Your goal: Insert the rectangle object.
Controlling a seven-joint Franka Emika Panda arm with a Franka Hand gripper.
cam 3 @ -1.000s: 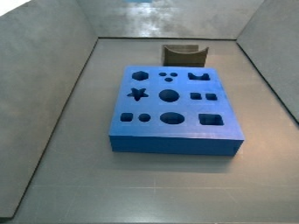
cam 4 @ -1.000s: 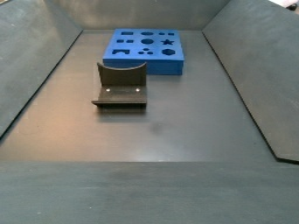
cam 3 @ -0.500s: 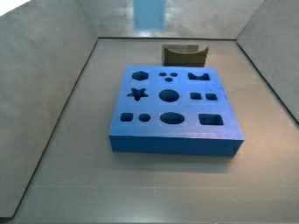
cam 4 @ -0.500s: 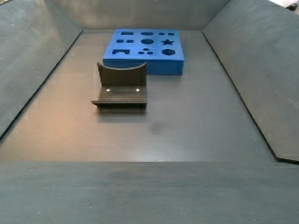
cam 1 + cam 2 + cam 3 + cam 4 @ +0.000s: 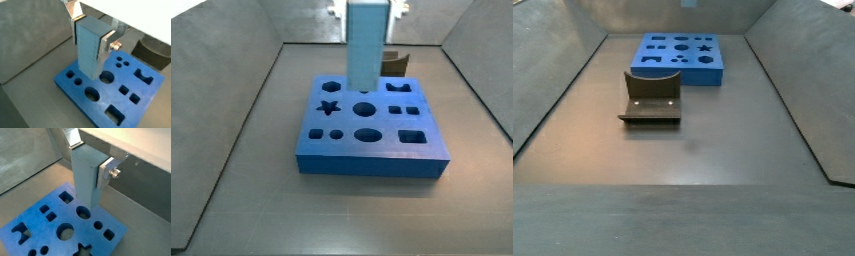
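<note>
My gripper (image 5: 91, 27) is shut on the rectangle object (image 5: 89, 50), a light blue-grey bar that hangs upright between the silver fingers (image 5: 107, 39). Both wrist views show this grip (image 5: 89, 155), with the bar (image 5: 85, 178) over the blue board (image 5: 60, 228). In a side view the bar (image 5: 366, 45) reaches down from the top edge. Its lower end is over the back part of the board (image 5: 372, 150), near a round hole (image 5: 365, 88). The board's large rectangular hole (image 5: 412, 136) lies near its front right corner. Whether the bar touches the board is unclear.
The fixture (image 5: 651, 97) stands on the floor in front of the board (image 5: 680, 58) in a side view, and is partly hidden behind the bar in another side view (image 5: 396, 64). Grey sloping walls (image 5: 238, 90) close in the floor on both sides.
The gripper with the bar has come down from the top edge of the side view, over the back of the board. The board and fixture have not moved.
</note>
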